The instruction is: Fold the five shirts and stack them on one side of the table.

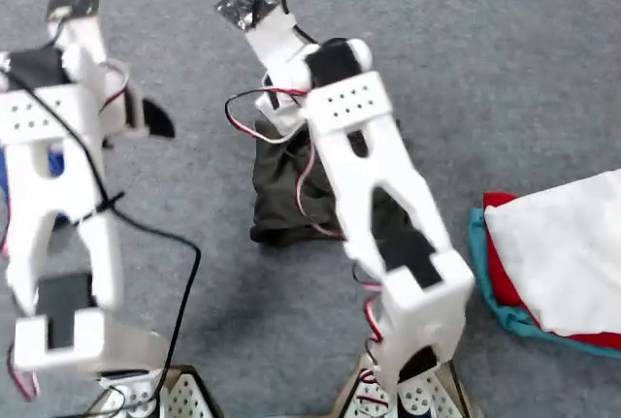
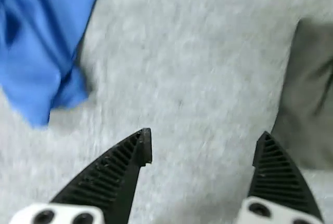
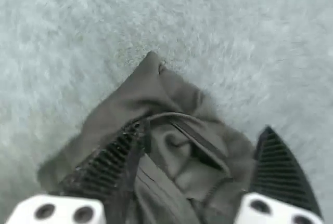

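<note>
Dark shirt (image 1: 278, 200), mid-tabletop: crumpled, part-hidden under right arm (image 1: 378, 185); right jaws apart above it. Blue shirt (image 2: 36, 42), left edge: cut off. Left jaws apart over bare tabletop (image 2: 197, 52). Folded stack (image 1: 563, 253), right edge: cut off.

Dark olive shirt (image 3: 171, 156) — blue shirt (image 2: 36, 52)

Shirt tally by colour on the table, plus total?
Blue shirt: 1
Dark grey shirt: 1
White shirt: 1
Red shirt: 1
Teal shirt: 1
Total: 5 shirts. The white, red and teal ones lie stacked at one side.
</note>
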`<move>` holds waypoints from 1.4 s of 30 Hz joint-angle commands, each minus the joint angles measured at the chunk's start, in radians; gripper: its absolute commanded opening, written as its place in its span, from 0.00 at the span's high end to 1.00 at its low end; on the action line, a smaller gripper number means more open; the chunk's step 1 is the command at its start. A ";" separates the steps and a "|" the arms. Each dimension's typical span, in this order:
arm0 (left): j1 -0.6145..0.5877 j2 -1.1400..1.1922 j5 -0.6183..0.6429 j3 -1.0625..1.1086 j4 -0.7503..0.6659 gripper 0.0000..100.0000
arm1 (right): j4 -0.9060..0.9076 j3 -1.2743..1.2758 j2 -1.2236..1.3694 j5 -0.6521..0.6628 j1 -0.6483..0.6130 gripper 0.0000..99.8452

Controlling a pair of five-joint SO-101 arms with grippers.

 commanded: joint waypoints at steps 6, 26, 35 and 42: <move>-0.107 -0.437 -0.020 0.453 -0.155 0.69 | 0.235 -0.460 0.291 -0.146 -0.010 0.80; -0.114 -0.725 -0.018 0.832 -0.196 0.69 | 0.330 -0.731 0.697 -0.232 0.007 0.83; -0.107 -0.728 -0.018 0.838 -0.175 0.69 | 0.333 -0.727 0.661 -0.226 0.077 0.96; -0.107 -0.728 -0.018 0.838 -0.175 0.69 | 0.334 -0.727 0.579 -0.178 0.091 1.00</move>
